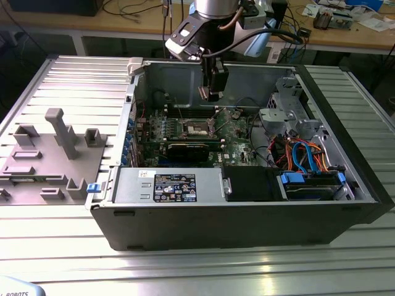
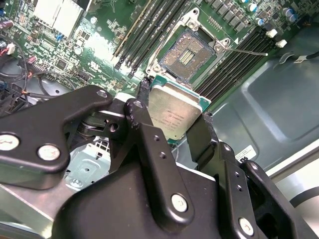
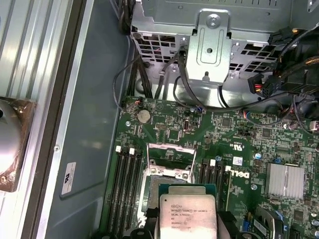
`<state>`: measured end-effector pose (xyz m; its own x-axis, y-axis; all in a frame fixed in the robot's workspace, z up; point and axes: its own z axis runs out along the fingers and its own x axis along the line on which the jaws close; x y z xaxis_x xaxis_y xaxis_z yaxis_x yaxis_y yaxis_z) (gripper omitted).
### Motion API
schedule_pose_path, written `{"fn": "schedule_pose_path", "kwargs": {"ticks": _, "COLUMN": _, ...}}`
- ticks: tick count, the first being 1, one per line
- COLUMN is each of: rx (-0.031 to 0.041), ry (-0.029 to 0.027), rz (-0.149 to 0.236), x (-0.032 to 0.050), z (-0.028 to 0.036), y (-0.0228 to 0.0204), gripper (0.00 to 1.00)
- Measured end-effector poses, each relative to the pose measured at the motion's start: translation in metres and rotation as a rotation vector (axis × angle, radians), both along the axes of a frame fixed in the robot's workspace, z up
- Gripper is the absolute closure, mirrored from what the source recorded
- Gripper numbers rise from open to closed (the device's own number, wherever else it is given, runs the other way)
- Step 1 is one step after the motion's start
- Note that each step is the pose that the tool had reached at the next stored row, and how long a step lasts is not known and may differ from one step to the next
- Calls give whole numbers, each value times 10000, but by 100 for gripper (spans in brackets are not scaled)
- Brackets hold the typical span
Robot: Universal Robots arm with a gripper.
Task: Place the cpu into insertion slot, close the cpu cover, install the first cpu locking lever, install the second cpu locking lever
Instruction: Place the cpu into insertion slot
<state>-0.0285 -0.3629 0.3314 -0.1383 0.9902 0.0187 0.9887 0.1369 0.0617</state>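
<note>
The fingers [image 2: 149, 139] pinched the cpu [image 2: 174, 112] by two opposite edges, holding it clear above the open insertion slot [image 2: 188, 55], at upper centre of the exterior view. Light, stiff and flat, it probably had a fragile contact face, so its edges were the safe hold.

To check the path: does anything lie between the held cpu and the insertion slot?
Nothing; the second wrist view shows bare air from cpu to insertion slot.

- The cpu [image 3: 188, 219] face carries several lines of small dark print.
- White lettering sits on the green motherboard [image 3: 234, 134].
- A printed label [image 1: 174, 187] fronts the grey power-supply box [image 1: 133, 185].
- A white sticker [image 3: 68, 178] marks the case wall [image 3: 94, 124].
</note>
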Motion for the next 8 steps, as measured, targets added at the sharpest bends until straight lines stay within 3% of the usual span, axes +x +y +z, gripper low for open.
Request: {"fn": "schedule_pose_path", "kwargs": {"ticks": 8, "rx": 0, "ry": 0, "rz": -126, "x": 0, "z": 0, "y": 0, "gripper": 46}}
